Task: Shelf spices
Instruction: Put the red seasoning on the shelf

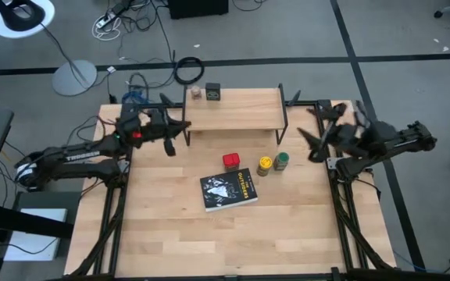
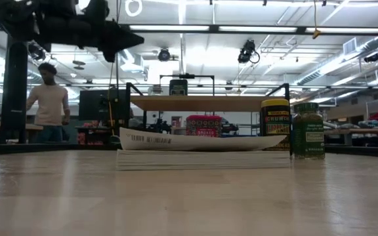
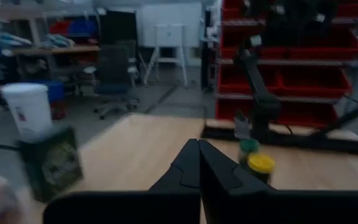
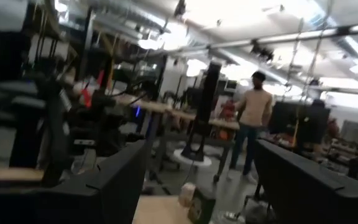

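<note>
Shelf [image 1: 237, 109] stands at the far side of the desk [image 1: 186, 234], between the two arms. Pale little jar [image 1: 196, 92] and dark green-black tin [image 1: 212, 93] sit side by side on its top at the left rear corner. Red tin [image 1: 230, 161], yellow-topped jar [image 1: 265, 165] and green-topped jar [image 1: 281, 161] stand on the desk just in front of the shelf, the two jars close together and the red tin a little to their left. Flat black book [image 1: 229, 190] lies nearer the front, just beside the red tin.

Left hand [image 1: 173, 139] hovers beside the shelf's left end, fingers closed together with nothing between them. Right hand [image 1: 309, 127] hovers off the shelf's right end, above the desk edge, fingers spread apart and empty.

Person [image 2: 48, 103] stands in the room beyond the desk.
</note>
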Action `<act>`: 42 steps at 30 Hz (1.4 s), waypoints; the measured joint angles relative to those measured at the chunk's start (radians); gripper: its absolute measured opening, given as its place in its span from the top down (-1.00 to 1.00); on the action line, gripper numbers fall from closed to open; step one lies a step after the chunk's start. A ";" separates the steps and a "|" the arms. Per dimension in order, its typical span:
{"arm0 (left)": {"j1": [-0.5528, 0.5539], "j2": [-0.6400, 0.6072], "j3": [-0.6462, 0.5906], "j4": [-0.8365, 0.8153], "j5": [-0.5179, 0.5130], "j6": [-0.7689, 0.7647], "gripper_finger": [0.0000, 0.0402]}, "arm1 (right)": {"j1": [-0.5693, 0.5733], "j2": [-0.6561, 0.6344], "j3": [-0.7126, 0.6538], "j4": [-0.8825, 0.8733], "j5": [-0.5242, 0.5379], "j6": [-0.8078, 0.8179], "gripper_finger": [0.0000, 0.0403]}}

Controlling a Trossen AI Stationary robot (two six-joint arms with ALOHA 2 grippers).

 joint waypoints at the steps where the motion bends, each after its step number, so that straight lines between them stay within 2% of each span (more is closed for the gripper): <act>1: -0.011 0.018 -0.002 0.009 0.000 0.001 1.00 | 0.000 0.026 0.006 0.000 0.000 0.009 -0.45; 6: -0.080 0.148 0.000 0.031 -0.002 -0.001 0.83 | -0.025 0.128 0.044 0.015 -0.001 0.026 -0.45; 9: -0.128 0.242 0.000 0.067 -0.029 -0.025 0.59 | -0.044 0.169 0.061 0.016 -0.011 0.048 -0.45; 13: -0.193 0.359 0.006 0.167 -0.162 -0.019 0.19 | -0.066 0.203 0.062 0.027 -0.047 0.067 -0.45; 17: -0.238 0.452 0.026 0.212 -0.246 -0.060 -0.16 | -0.083 0.217 0.062 0.030 -0.062 0.071 -0.45; 20: -0.262 0.479 0.061 0.201 -0.258 -0.056 -0.35 | -0.084 0.218 0.062 0.032 -0.084 0.081 -0.45; 22: -0.272 0.483 0.067 0.198 -0.258 -0.059 -0.40 | -0.084 0.218 0.062 0.030 -0.107 0.090 -0.45; 26: -0.283 0.460 0.074 0.216 -0.260 -0.075 -0.36 | -0.082 0.220 0.062 0.015 -0.151 0.108 -0.45; 33: -0.296 0.322 0.076 0.303 -0.268 -0.020 0.01 | -0.084 0.237 0.062 -0.007 -0.227 0.166 -0.45; 37: -0.311 0.179 0.076 0.223 -0.315 0.058 0.20 | -0.085 0.268 0.062 -0.036 -0.257 0.230 -0.45; 42: -0.351 -0.043 0.076 0.067 -0.439 0.151 0.37 | -0.125 0.348 0.062 -0.153 -0.333 0.373 -0.45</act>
